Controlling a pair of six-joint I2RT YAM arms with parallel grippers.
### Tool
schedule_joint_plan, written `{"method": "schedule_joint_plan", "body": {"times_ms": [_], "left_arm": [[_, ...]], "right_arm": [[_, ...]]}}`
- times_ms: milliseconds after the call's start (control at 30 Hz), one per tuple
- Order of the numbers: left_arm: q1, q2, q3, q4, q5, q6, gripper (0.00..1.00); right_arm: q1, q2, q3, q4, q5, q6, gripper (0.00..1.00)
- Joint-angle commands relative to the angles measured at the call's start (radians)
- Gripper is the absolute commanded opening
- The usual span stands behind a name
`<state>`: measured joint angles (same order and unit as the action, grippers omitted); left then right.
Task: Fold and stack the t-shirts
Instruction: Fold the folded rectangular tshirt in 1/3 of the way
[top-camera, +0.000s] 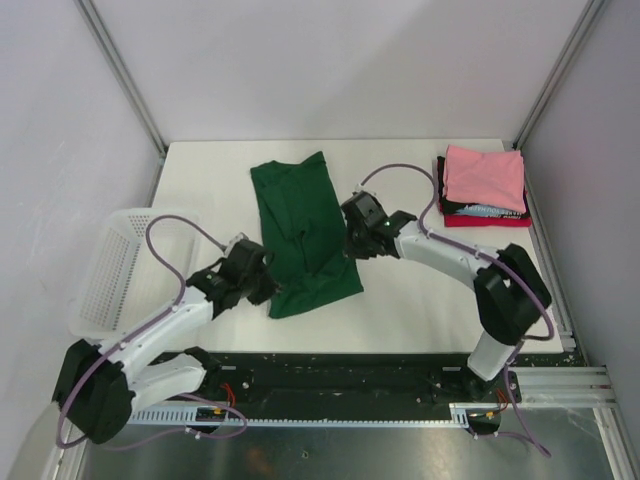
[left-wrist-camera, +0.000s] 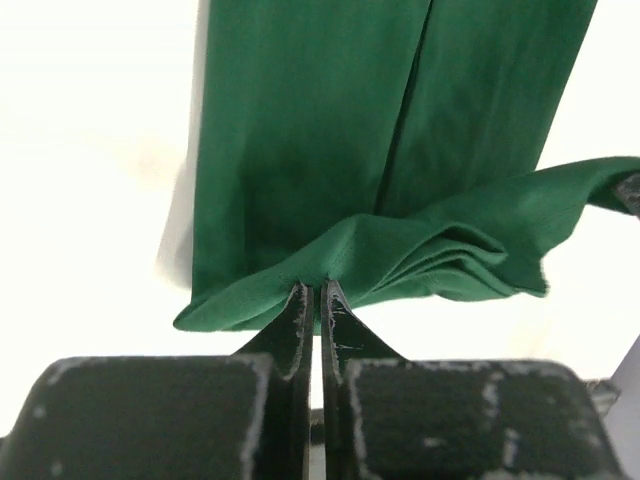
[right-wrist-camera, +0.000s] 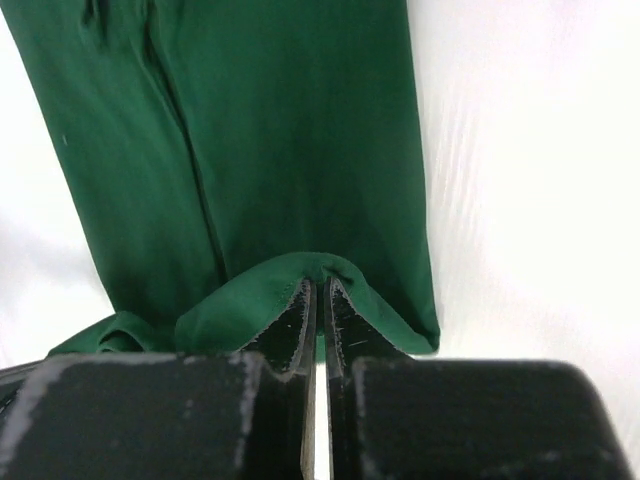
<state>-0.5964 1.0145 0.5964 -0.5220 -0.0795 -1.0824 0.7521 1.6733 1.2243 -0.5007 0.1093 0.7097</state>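
Observation:
A dark green t-shirt (top-camera: 305, 230) lies folded lengthwise in the middle of the table, its near end lifted and doubled over. My left gripper (top-camera: 262, 283) is shut on the near left corner of that green t-shirt (left-wrist-camera: 300, 150), the cloth pinched at its fingertips (left-wrist-camera: 297, 300). My right gripper (top-camera: 352, 243) is shut on the right edge of the green t-shirt (right-wrist-camera: 280, 130), cloth bunched over its fingertips (right-wrist-camera: 338, 297). Folded t-shirts are stacked at the back right: pink (top-camera: 484, 177) on top, black (top-camera: 480, 211) under it, red (top-camera: 490, 221) at the bottom.
A white mesh basket (top-camera: 115, 265) sits at the left edge of the table, beside the left arm. Metal frame posts stand at the back corners. A black rail runs along the near edge by the arm bases.

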Motion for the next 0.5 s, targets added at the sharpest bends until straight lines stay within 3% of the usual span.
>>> {"method": "schedule_joint_plan", "body": {"times_ms": [0, 267, 467], "left_arm": [[0.091, 0.084, 0.105, 0.121, -0.070, 0.096, 0.00], [0.225, 0.311, 0.224, 0.223, -0.052, 0.148, 0.00], [0.258, 0.433, 0.292, 0.256, -0.026, 0.176, 0.00]], "right_arm": [[-0.053, 0.102, 0.133, 0.085, -0.013, -0.042, 0.00], [-0.132, 0.300, 0.316, 0.120, -0.049, -0.045, 0.00], [-0.153, 0.382, 0.414, 0.094, -0.058, -0.040, 0.00]]}}
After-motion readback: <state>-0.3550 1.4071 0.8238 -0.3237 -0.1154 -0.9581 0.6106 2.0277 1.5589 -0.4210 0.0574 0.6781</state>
